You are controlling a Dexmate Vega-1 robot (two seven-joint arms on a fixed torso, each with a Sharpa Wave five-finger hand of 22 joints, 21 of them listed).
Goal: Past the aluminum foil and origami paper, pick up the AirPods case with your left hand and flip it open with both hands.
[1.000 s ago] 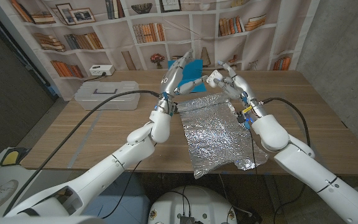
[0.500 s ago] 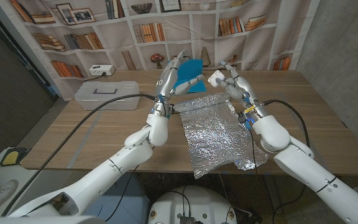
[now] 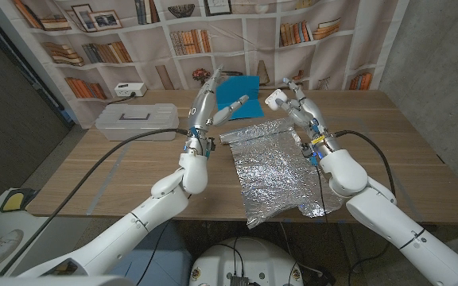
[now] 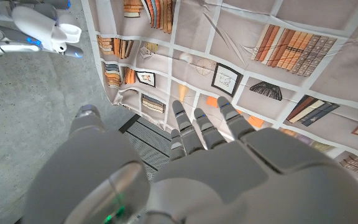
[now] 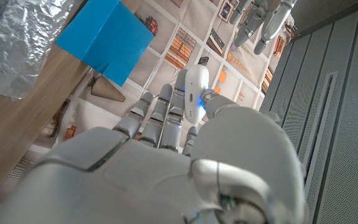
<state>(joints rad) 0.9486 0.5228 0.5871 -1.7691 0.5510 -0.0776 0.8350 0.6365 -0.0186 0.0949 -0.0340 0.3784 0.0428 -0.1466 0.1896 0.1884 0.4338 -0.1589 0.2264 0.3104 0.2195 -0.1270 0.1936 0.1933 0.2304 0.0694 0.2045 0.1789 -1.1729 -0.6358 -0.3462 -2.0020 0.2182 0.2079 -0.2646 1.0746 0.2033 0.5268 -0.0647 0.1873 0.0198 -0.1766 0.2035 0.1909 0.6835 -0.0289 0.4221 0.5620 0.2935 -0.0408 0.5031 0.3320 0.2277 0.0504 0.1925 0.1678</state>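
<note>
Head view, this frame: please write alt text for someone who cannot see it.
The robot's right hand holds a white AirPods case above the far end of a wooden table, while the left hand is raised, fingers apart, holding nothing. Crinkled aluminum foil lies between the arms, blue origami paper beyond it, and a grey plastic box to the left.

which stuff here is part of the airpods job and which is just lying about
Part of the job:
- AirPods case, held in the right hand
- left hand, raised, fingers apart, holding nothing
- aluminum foil, spread on the table
- blue origami paper, beyond the foil

Just lying about:
- clear plastic box on the table's left
- white power strip behind it
</note>
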